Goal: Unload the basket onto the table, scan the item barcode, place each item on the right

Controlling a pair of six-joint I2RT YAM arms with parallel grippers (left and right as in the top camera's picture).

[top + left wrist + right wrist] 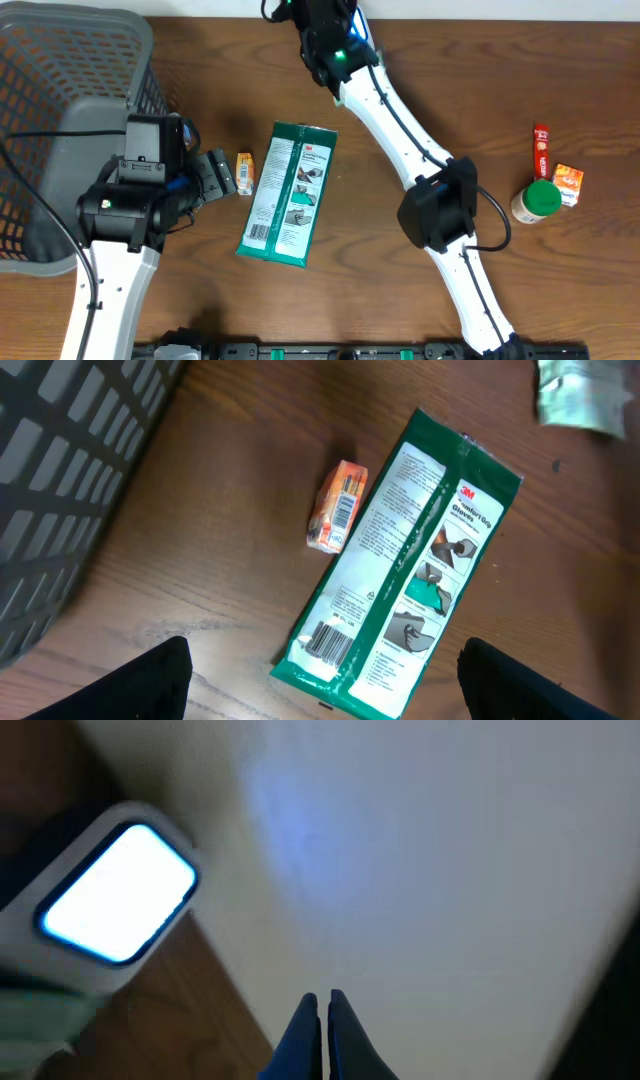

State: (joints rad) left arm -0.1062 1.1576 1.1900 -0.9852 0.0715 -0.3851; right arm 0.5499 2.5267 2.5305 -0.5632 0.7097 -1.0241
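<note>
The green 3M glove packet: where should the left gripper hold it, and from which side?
The short end opposite the barcode, from above, I would judge. The glove packet lies flat, label up, so only an edge can be pinched, and the small orange box sits by the long edge nearest the open left gripper.

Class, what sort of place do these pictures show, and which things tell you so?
Probably a mock shop checkout on a wooden table: a grey basket, barcoded goods such as the green glove pack, and what looks like a lit scanner window.
</note>
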